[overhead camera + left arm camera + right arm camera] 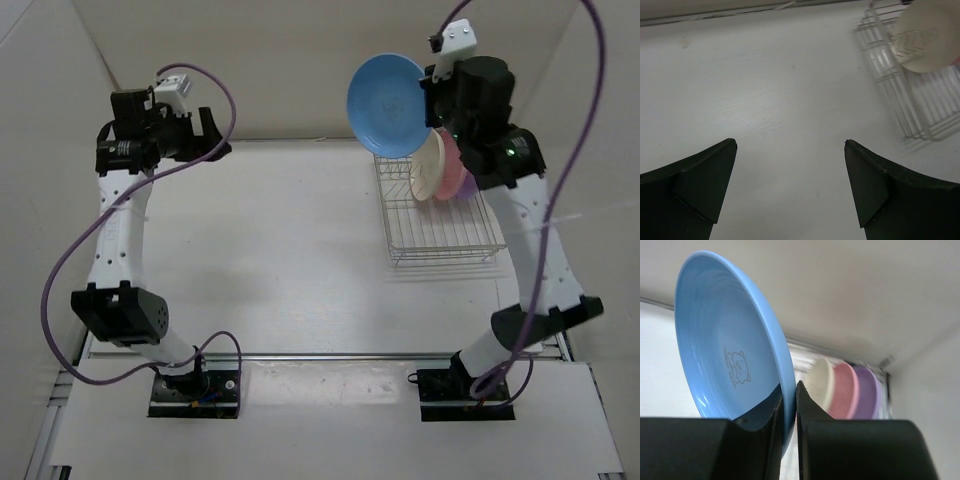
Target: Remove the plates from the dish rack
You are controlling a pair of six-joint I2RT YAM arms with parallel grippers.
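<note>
My right gripper (432, 100) (788, 400) is shut on the rim of the light blue plate (388, 104) (730, 345), which hangs on edge in the air above the far end of the dish rack (440, 235). Standing upright in the rack are the cream-white plate (428, 166) (821, 382), the pink plate (451, 160) (845, 390) and the purple plate (468, 184) (867, 390). At the far left my left gripper (212, 133) (790, 150) is held open above bare table, nothing between its fingers. Its wrist view catches the cream-white plate (927, 35) and the rack (900, 90) at the upper right.
White walls close in the table at the back and on both sides. A purple cable (80, 250) loops beside the left arm, another (590, 90) beside the right arm. The rack's near half (445, 245) holds no plates.
</note>
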